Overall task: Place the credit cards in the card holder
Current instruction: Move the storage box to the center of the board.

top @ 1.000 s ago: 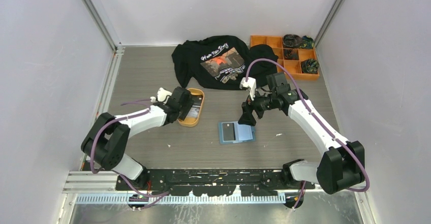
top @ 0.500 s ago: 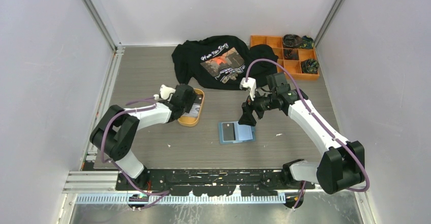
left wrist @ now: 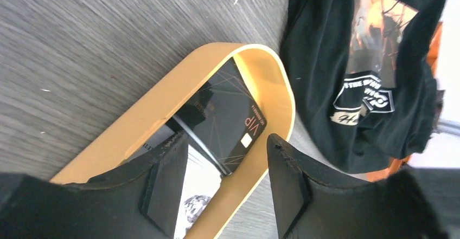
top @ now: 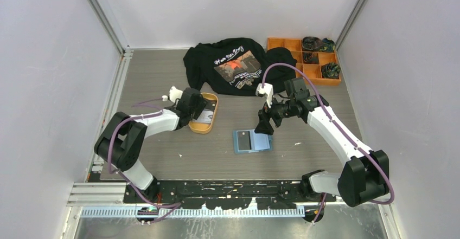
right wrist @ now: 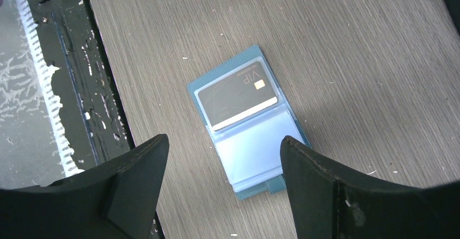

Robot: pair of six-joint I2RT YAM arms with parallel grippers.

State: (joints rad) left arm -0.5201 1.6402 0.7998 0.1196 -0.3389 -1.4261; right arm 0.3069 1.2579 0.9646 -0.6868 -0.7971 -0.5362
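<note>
A: While the left gripper point(left wrist: 227, 137) hangs over the tray point(left wrist: 163, 98), we log its jaws partly open, gripping nothing. The fingers stand either side of a black card point(left wrist: 228, 117) below them.
B: Agreed. We note that black card lying inside the tray at its far end, with a white card point(left wrist: 196, 193) on its near side. The tray sits left of the table's centre, just near of the shirt point(left wrist: 336, 60).
A: Holder?
B: We see the holder point(right wrist: 249, 160) lying open and flat around the table's centre, right of the tray and apart from it. A dark card point(right wrist: 237, 99) sits in its left pocket; the right pocket shows plain light blue.
A: Right gripper point(right wrist: 223, 140)?
B: We record it above the holder's far right edge, jaws wide, holding nothing.
</note>
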